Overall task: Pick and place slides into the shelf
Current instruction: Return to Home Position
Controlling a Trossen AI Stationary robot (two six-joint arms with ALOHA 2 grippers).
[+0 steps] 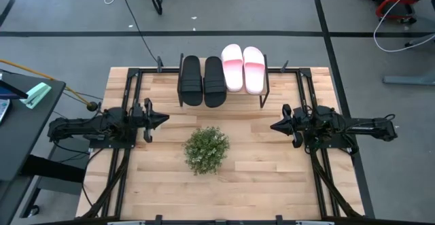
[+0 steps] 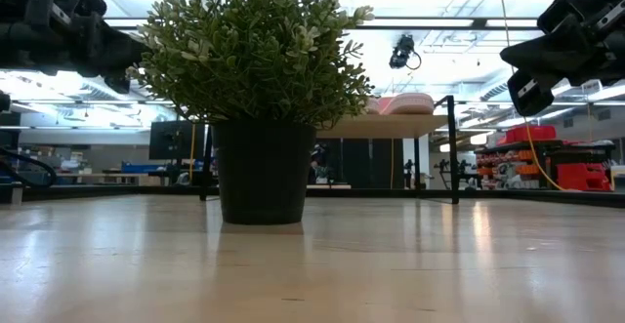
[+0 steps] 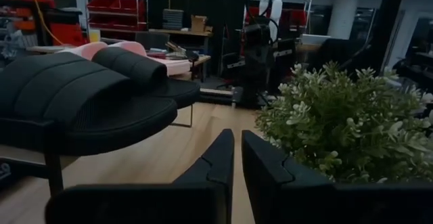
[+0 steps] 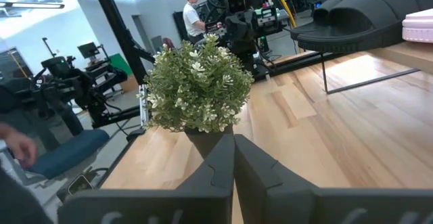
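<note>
Two black slides (image 1: 202,81) and two pink-and-white slides (image 1: 243,68) lie side by side on the shelf (image 1: 265,89) at the table's far edge, soles down. The left wrist view shows the black slides (image 3: 88,95) close by with the pink ones (image 3: 91,48) behind. My left gripper (image 1: 163,119) hovers shut over the table's left side. My right gripper (image 1: 275,125) hovers shut over the right side. Both point toward the table's middle and hold nothing.
A potted green plant (image 1: 206,149) stands in the table's middle between the two grippers, also filling the low view (image 2: 256,89). Bare wood lies in front of the shelf and toward the near edge. People (image 4: 195,14) stand in the room beyond.
</note>
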